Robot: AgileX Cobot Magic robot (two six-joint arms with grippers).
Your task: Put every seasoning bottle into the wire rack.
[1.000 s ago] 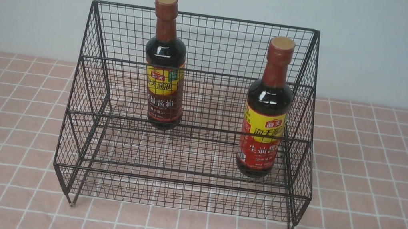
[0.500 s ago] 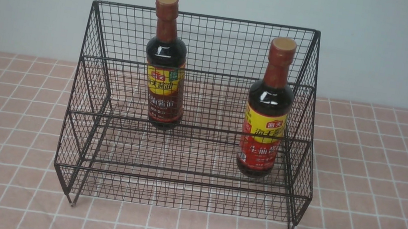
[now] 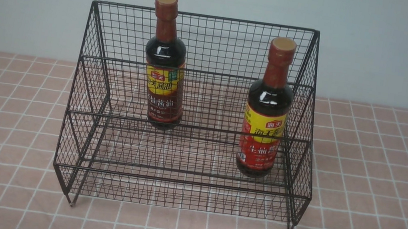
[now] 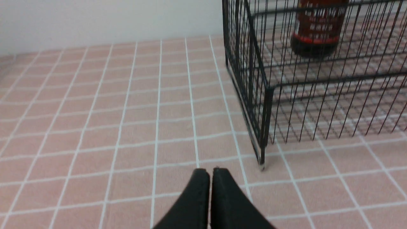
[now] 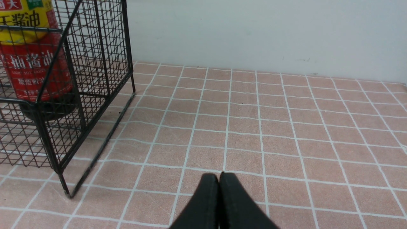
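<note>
Brown-label soy-sauce bottle upright on upper tier, red-label soy-sauce bottle upright on lower tier of black wire-mesh rack; pink-tiled desk around; left hand, right hand clenched, empty, apart from rack.

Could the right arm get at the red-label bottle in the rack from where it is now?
Probably yes. The red-label bottle stands upright on the wire rack's lower tier at the right end, its neck above the mesh. The right gripper, shut and empty, sits beside that end over bare tablecloth; reaching over the top looks clear.
</note>
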